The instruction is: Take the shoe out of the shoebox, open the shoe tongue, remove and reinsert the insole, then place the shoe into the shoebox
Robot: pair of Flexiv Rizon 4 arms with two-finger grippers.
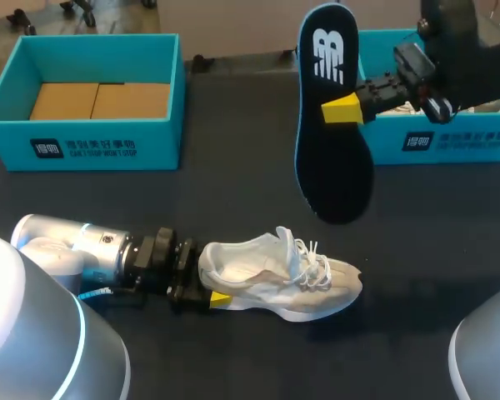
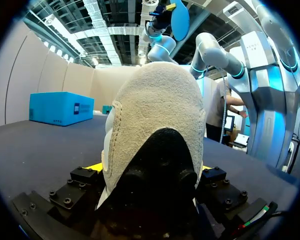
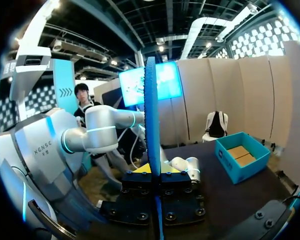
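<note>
Left jaws clamp the shoe (image 1: 271,275) heel, right jaws the insole (image 1: 335,167), seen edge-on from its wrist.

Bottom centre, the shoe (image 1: 275,275): cream-white upper, white laces, beige toe. Top, right of centre, the insole (image 1: 333,167): black face, big white logo, bright blue rim. Upper left, a teal box (image 1: 92,137) with a dark label in white print and brown cardboard (image 1: 100,100) inside. Upper right, the second box (image 1: 450,137), same teal. The table (image 1: 233,200) is near-black. Yellow tips on the left gripper (image 1: 210,285) and the right gripper (image 1: 340,108).
</note>
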